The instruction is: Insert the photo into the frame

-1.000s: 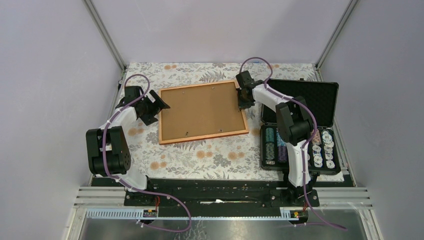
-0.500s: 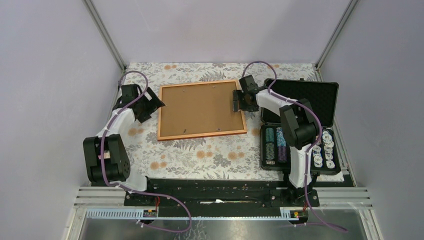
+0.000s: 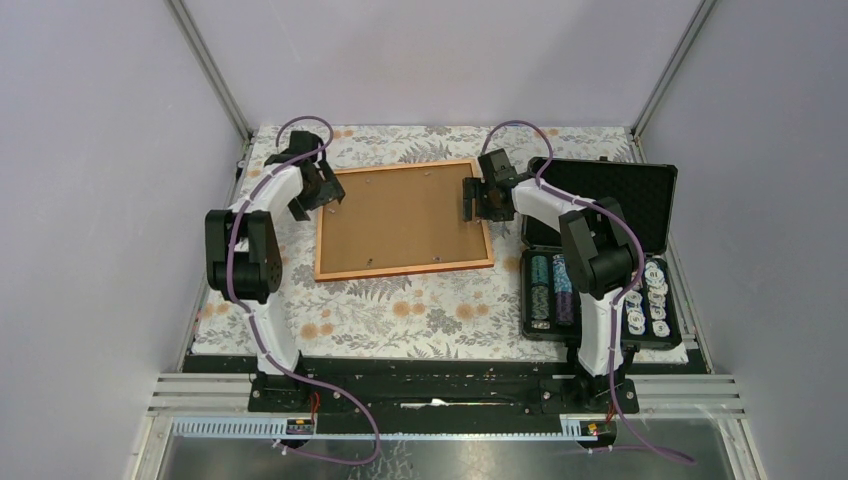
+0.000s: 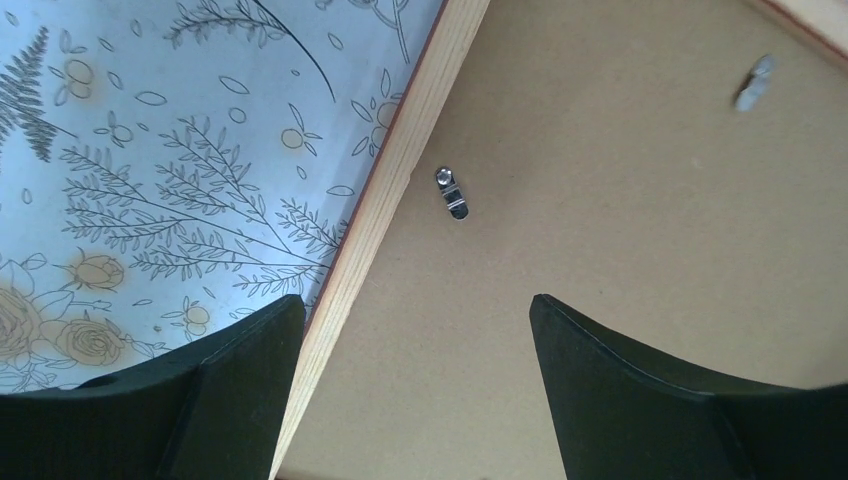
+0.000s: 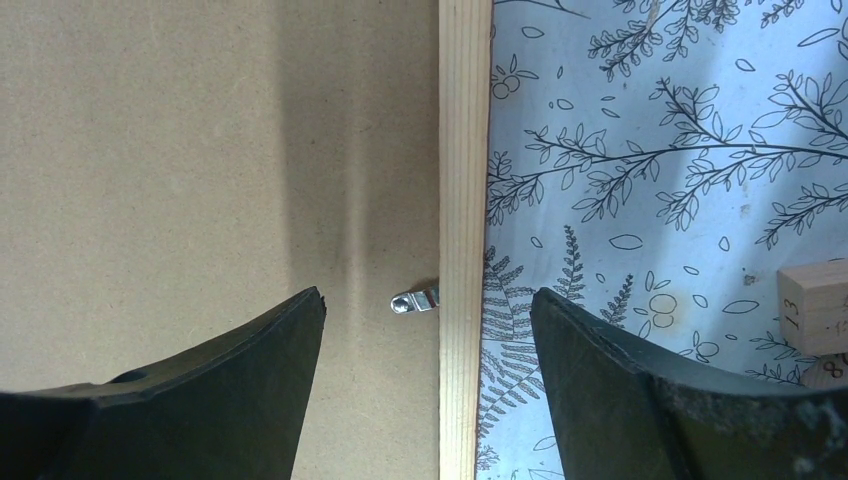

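Observation:
The frame (image 3: 405, 270) lies back side up in the middle of the table, a brown backing board (image 3: 400, 220) filling it. The photo is hidden. My left gripper (image 3: 325, 192) hovers open over the frame's back left corner; in the left wrist view its gripper (image 4: 412, 300) straddles the pale wooden rail (image 4: 390, 200), near a metal clip (image 4: 452, 192). My right gripper (image 3: 472, 203) is open over the right rail; in the right wrist view its gripper (image 5: 428, 295) straddles the rail (image 5: 465, 150) and a clip (image 5: 415, 300). Neither holds anything.
An open black case (image 3: 600, 215) with rows of chips (image 3: 645, 295) stands right of the frame, close to the right arm. A small numbered wooden block (image 5: 815, 310) lies on the floral cloth (image 3: 420, 315) right of the frame. Enclosure walls surround the table.
My right gripper has opened, and the frame now lies a little squarer. My left arm swung from the frame's left side to its back left corner.

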You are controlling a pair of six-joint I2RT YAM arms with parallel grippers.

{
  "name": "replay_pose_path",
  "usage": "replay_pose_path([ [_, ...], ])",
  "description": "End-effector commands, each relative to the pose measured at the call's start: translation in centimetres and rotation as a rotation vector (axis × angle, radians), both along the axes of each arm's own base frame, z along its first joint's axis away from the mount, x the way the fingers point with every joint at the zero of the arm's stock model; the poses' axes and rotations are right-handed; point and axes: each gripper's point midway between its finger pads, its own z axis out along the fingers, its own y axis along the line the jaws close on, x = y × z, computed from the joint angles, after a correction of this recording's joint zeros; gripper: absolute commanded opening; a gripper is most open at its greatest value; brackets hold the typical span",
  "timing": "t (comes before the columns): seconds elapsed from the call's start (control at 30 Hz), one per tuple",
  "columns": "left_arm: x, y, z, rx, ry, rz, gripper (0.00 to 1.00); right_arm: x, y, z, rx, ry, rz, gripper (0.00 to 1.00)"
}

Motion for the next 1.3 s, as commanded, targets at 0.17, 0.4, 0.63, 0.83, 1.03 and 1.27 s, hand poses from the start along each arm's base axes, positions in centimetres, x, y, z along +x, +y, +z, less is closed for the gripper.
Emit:
replay_pose_path([
  [0.17, 0.9, 0.3, -2.2, 0.024, 0.057, 0.025, 0.80, 0.9, 0.6, 0.9, 0.011, -0.041, 0.032, 0.82],
  [0.4, 1.5, 0.3, -3.7, -0.001, 0.071, 0.014, 0.79, 0.8, 0.6, 0.4, 0.004, -0.030, 0.037, 0.82],
  [0.63, 1.8, 1.0, -3.9, 0.012, 0.061, 0.065, 0.82, 0.7, 1.0, 0.2, 0.020, -0.016, 0.053, 0.82],
  [0.83, 1.7, 0.9, -4.8, -0.030, 0.067, 0.084, 0.77, 0.6, 1.2, -0.1, 0.026, -0.006, 0.059, 0.82],
  [1.03, 2.7, 1.0, -3.6, -0.036, 0.032, 0.100, 0.80, 0.6, 1.4, -0.1, 0.036, -0.002, 0.067, 0.81],
  [1.27, 1.6, 1.0, -5.5, -0.012, 0.085, 0.086, 0.76, 0.5, 1.5, -0.2, 0.038, 0.003, 0.074, 0.81],
])
